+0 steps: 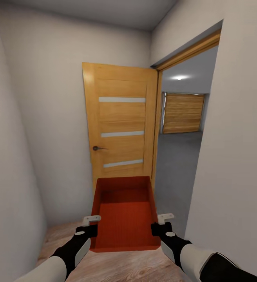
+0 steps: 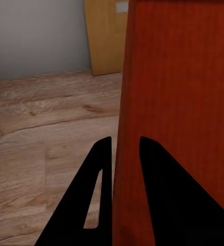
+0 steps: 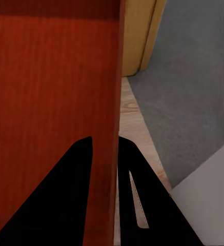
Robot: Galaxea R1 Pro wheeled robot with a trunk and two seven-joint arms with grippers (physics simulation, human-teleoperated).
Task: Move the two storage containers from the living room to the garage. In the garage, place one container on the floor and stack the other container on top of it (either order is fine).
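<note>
My left gripper (image 2: 125,154) had its two dark fingers pinched over the thin left wall of the storage container (image 1: 124,219), one inside and one outside; my right gripper (image 3: 105,151) was clamped the same way on the opposite long wall. So the bin hung between my hands, open side up, clear of the wood-plank floor (image 1: 116,268), with nothing under it.

I judged it light and fairly stiff: an empty orange-red rectangular box, plain walls, a finely ribbed bottom. The walls were smooth and looked slippery, so I reckoned a thin-wall pinch could slide or let the box twist if I swung it. Holding both long walls near my end, as I did, seemed the right purchase; the far end was unsupported and could sag.

Beyond the bin stood an orange wooden door (image 1: 120,125), swung open, with three pale horizontal strips and a dark handle. To its right the doorway opened onto the grey, rough-looking concrete floor (image 1: 179,164) of the garage, a wooden-slat roll door (image 1: 182,113) at the back. Pale walls (image 1: 238,156) closed in on both sides.
</note>
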